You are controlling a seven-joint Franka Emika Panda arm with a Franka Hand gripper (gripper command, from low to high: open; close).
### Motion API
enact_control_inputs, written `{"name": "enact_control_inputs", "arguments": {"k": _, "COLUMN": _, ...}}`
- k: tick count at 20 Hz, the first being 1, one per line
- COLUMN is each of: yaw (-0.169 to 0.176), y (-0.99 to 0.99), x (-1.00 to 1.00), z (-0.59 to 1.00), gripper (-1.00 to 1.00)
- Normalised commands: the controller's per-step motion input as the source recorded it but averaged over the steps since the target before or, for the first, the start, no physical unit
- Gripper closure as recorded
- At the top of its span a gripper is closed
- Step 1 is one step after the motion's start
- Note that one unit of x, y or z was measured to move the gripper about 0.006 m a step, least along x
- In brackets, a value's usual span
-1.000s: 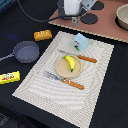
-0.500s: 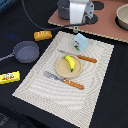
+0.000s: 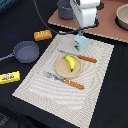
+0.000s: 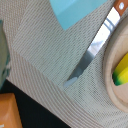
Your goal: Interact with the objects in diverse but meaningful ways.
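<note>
Pincer (image 3: 82, 31) hangs just above the light blue cup (image 3: 81, 42); its two fingers are apart. A second ago the arm was farther back, up at 12 o'clock of the mat; now it has come down toward the cup, so I think the cup is the toy it wants to play with next; nothing else has moved.

The cup stands at the 12 o'clock edge of the striped mat (image 3: 95, 80); the wooden plate (image 3: 58, 69) sits in the middle of the mat with the yellow banana (image 3: 70, 62) on it. The knife (image 3: 80, 57) lies at 1 o'clock of the plate; the fork (image 3: 64, 80) lies at 6 o'clock. Off the mat, the bread loaf (image 3: 42, 35) is at 10 o'clock, the dark grey pot (image 3: 26, 51) at 9 o'clock, and the yellow packet (image 3: 9, 77) at 8 o'clock. In the wrist view the cup (image 4: 75, 11), the knife blade (image 4: 95, 50) and the banana (image 4: 120, 71) look very close.
</note>
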Motion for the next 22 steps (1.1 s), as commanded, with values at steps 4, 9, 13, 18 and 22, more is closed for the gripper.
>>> {"name": "enact_control_inputs", "arguments": {"k": 4, "yaw": 0.014, "y": 0.17, "x": 0.55, "z": -0.04, "gripper": -1.00}}
{"name": "enact_control_inputs", "arguments": {"k": 9, "yaw": 0.127, "y": 0.06, "x": 0.36, "z": -0.01, "gripper": -1.00}}
{"name": "enact_control_inputs", "arguments": {"k": 13, "yaw": 0.137, "y": 0.00, "x": 0.29, "z": -0.13, "gripper": -1.00}}
{"name": "enact_control_inputs", "arguments": {"k": 18, "yaw": 0.062, "y": -0.01, "x": 0.34, "z": -0.08, "gripper": -1.00}}
{"name": "enact_control_inputs", "arguments": {"k": 22, "yaw": 0.040, "y": 0.00, "x": 0.28, "z": -0.18, "gripper": -1.00}}
